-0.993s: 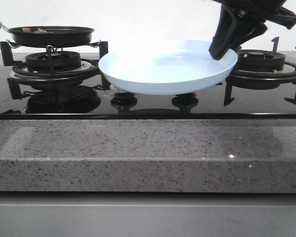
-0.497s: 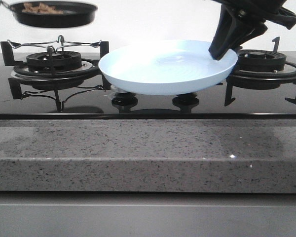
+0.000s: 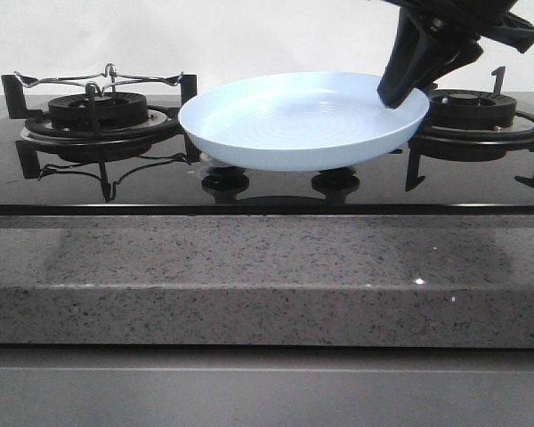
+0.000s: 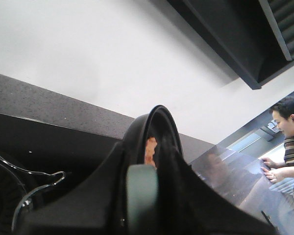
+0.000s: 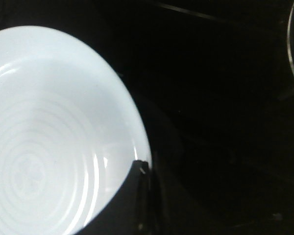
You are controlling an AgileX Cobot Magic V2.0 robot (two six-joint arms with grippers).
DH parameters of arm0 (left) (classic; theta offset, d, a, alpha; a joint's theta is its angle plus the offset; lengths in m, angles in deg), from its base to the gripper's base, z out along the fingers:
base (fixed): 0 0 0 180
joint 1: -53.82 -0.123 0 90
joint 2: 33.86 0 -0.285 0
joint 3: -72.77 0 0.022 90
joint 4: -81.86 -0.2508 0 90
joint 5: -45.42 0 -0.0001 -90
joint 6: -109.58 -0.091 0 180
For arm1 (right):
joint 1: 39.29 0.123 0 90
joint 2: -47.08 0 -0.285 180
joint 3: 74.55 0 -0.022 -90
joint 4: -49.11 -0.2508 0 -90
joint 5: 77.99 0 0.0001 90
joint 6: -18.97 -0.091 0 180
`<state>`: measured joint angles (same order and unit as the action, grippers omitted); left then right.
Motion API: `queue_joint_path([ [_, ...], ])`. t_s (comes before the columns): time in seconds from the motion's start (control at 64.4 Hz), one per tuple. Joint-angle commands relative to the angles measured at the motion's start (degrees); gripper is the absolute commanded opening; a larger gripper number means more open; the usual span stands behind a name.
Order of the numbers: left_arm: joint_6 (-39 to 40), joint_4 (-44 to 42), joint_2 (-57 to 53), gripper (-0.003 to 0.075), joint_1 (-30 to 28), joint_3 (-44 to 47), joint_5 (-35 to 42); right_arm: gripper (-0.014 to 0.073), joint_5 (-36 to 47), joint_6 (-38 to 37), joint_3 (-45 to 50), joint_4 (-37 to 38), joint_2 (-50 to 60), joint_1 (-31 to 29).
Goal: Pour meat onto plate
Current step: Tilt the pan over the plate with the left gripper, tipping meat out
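Nearest me in the front view is the speckled grey countertop edge (image 3: 267,276), and behind it the glossy black stove top (image 3: 160,182). Over the middle of the stove I see the pale-blue plate (image 3: 294,120), empty, held above the two knobs (image 3: 224,181) with its right rim clamped in my right gripper (image 3: 400,89); the right wrist view shows the dark fingers pinched on that rim (image 5: 139,169), the ringed plate floor (image 5: 44,147) bright beside them. The left burner grate (image 3: 98,107) stands bare at the left, and the right burner (image 3: 472,107) sits just behind the plate's right edge. My left gripper is out of the front view; its wrist camera shows a pale handle (image 4: 142,196) running between the dark fingers up to the black frying pan (image 4: 159,132), so I read that hand as closed on the handle. The pan is seen edge-on, and a few orange-brown pieces of meat (image 4: 150,149) show inside it. Farther back is the white wall (image 4: 88,49), and a person (image 4: 289,147) at the far right.
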<state>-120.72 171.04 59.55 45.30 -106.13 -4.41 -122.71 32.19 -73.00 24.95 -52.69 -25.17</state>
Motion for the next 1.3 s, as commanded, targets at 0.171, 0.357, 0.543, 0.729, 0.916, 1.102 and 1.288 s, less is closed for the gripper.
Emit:
queue_joint_path([
  [0.171, -8.5, 4.1, -8.1, -0.0020, 11.2, 5.7, 7.9, -0.0118, 1.8, 0.4, -1.4, -1.8, 2.9, 0.0],
  [0.357, -15.6, 2.1, -9.4, -0.0020, 19.6, 5.9, 15.0, -0.0118, 1.8, 0.4, -1.4, -1.8, 2.9, 0.0],
  [0.543, -25.0, 0.4, -10.9, -0.0020, 26.5, 5.9, 20.5, -0.0118, 1.8, 0.4, -1.4, -1.8, 2.9, 0.0],
  [0.729, -36.2, -0.1, -12.9, -0.0020, 32.0, 5.9, 27.0, -0.0118, 1.8, 0.4, -1.4, -1.8, 2.9, 0.0],
  [0.916, -46.3, -1.7, -14.0, -0.0020, 35.1, 5.9, 27.6, -0.0118, 1.8, 0.4, -1.4, -1.8, 2.9, 0.0],
  [1.102, -56.0, -2.1, -13.9, -0.0020, 37.1, 5.9, 27.6, -0.0118, 1.8, 0.4, -1.4, -1.8, 2.9, 0.0],
  [1.288, -65.8, -2.1, -13.9, -0.0020, 37.6, 5.9, 27.0, -0.0118, 1.8, 0.4, -1.4, -1.8, 2.9, 0.0],
])
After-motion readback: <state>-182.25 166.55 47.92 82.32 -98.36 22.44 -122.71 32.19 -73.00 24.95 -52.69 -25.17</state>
